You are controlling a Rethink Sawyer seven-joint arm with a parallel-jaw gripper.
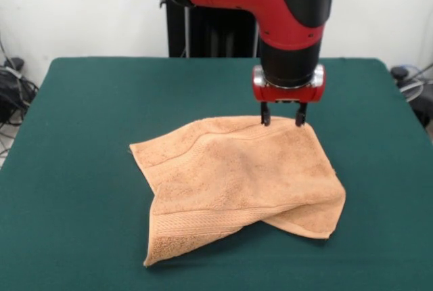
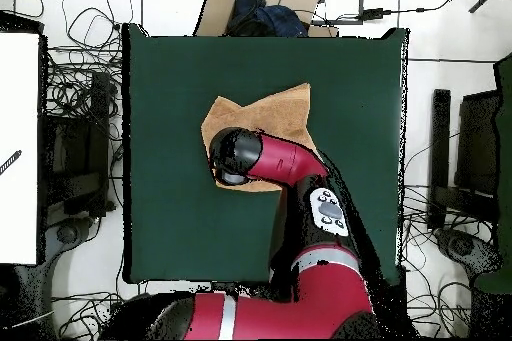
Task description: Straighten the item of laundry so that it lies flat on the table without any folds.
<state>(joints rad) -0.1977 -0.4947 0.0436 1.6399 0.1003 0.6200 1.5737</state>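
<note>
One peach-orange towel [image 1: 237, 183] lies rumpled near the middle of the dark green tabletop [image 1: 81, 115], with bare felt on every side of it. In the front view its right side is folded over on itself, forming a rounded doubled edge at the lower right, and a woven band runs across the lower part toward a pointed corner nearest the camera. Another corner sticks out to the left. The red and black arm comes down from above, and the end effector [image 1: 283, 119] sits at the towel's far edge, toward its right corner. Its two dark fingers [image 1: 266, 115] stand spread apart, with their tips at the cloth's edge in the image; whether they press into it cannot be told. In the overhead view the arm's wrist covers the side of the towel [image 2: 270, 117] closest to the robot's base, hiding the end effector.
</note>
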